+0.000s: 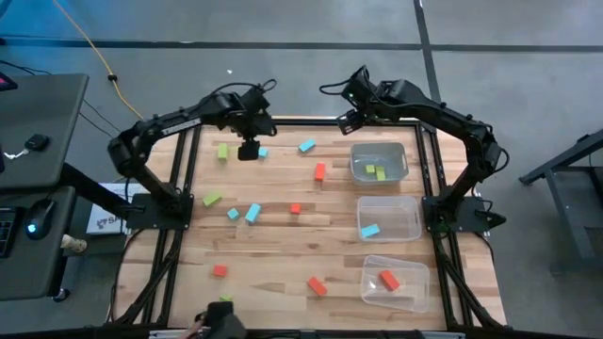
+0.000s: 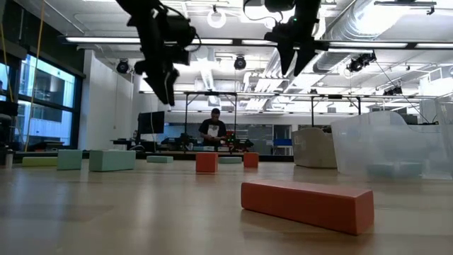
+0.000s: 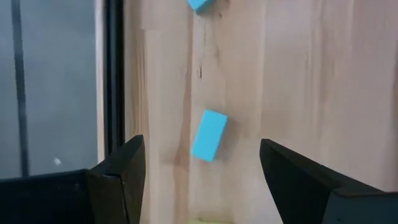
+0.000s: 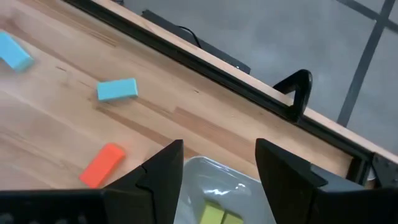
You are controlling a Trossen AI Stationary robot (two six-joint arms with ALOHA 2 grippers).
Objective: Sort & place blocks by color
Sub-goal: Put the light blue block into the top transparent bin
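Observation:
Lime green, light blue and red-orange blocks lie scattered flat on the wooden table [image 1: 283, 245]. My left gripper [image 1: 248, 146] hangs open above the far part of the table, pointing steeply down. In its wrist view a light blue block [image 3: 208, 135] lies on the wood below, between the two fingers and clear of them. A green block [image 1: 222, 151] lies to its left. My right gripper [image 1: 353, 118] hangs open and holds nothing, high above the far rim of the far bin [image 1: 400, 151]. That bin holds green blocks [image 4: 217, 214].
Three clear bins stand along the table's right side: the far one, a middle one [image 1: 405, 231] with a blue block [image 1: 369, 230], and a near one [image 1: 415, 292] with a red-orange block [image 1: 388, 280]. A red-orange bar [image 2: 306, 204] lies near the front edge. A person stands far behind the table.

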